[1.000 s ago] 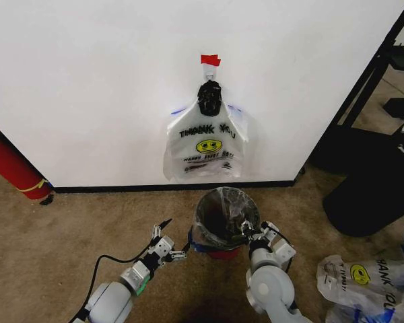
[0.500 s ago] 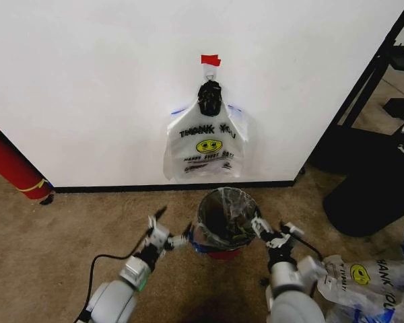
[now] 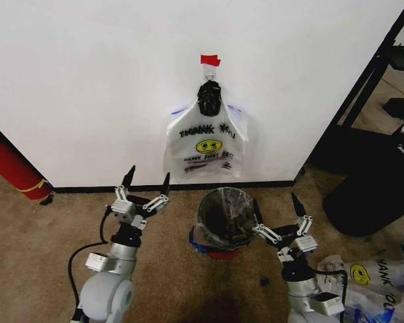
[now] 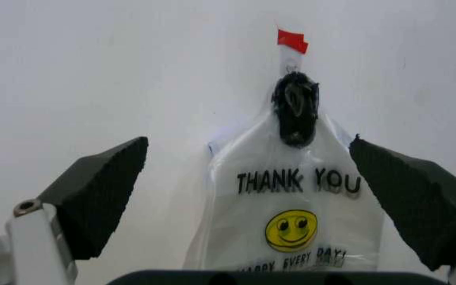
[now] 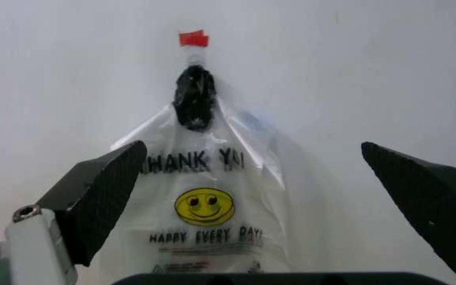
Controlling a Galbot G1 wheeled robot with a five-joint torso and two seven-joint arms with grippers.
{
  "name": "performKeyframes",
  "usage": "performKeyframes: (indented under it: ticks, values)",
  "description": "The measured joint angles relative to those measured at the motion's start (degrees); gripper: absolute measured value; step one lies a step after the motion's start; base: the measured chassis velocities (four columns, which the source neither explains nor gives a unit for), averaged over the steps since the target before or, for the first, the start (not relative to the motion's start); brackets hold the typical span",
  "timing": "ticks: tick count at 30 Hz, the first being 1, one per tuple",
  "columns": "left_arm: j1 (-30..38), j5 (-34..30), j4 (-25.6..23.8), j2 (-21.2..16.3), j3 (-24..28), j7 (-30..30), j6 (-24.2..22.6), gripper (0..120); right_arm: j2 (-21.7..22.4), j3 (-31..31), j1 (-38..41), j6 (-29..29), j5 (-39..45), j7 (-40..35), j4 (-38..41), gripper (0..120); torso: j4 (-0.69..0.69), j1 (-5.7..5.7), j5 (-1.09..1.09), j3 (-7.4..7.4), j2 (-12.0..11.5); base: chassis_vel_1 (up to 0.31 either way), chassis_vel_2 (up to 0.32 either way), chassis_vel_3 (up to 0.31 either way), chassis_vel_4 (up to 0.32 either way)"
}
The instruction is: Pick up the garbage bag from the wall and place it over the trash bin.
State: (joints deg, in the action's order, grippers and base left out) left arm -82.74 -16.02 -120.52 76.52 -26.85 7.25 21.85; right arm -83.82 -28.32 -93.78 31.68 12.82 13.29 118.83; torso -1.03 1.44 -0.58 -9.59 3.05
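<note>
You have the garbage bag (image 3: 203,149), thin crinkled translucent plastic, hanging from the black hook (image 3: 209,98) on the smooth white wall (image 3: 87,81). Below stands the round red trash bin (image 3: 223,219), already lined. Your left claw (image 3: 145,186) and right claw (image 3: 276,212) flank it, both spread wide, empty.

Plain test room: bare white wall (image 3: 87,81), worn brown carpet (image 3: 40,249), black metal rack (image 3: 374,74).
</note>
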Motion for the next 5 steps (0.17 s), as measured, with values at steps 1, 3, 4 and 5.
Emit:
performKeyframes:
  ticks: [1, 3, 4, 5]
  values:
    - [-0.1, 0.0, -0.1, 0.1, 0.0, 0.0, 0.0, 100, 0.0, -0.1, 0.0, -0.1, 0.1, 0.4, 0.1, 100, -0.01, 0.00, 0.00, 0.00, 0.0, 0.000, 0.000, 0.000, 0.000]
    - [-0.3, 0.1, -0.3, 0.2, 0.1, 0.1, 0.0, 100, 0.1, 0.0, 0.0, -0.2, 0.2, 0.6, 0.2, 100, 0.00, 0.00, 0.00, 0.00, 0.0, 0.000, 0.000, 0.000, 0.000]
    - [-0.4, 0.1, -0.3, 0.2, 0.1, 0.1, 0.0, 100, 0.0, 0.1, 0.0, -0.2, 0.1, 0.5, 0.2, 100, 0.00, 0.00, 0.00, 0.00, 0.0, 0.000, 0.000, 0.000, 0.000]
    - [-0.4, 0.1, -0.3, 0.2, 0.1, 0.1, 0.0, 100, 0.0, 0.1, 0.0, -0.2, 0.1, 0.5, 0.2, 100, 0.00, 0.00, 0.00, 0.00, 0.0, 0.000, 0.000, 0.000, 0.000]
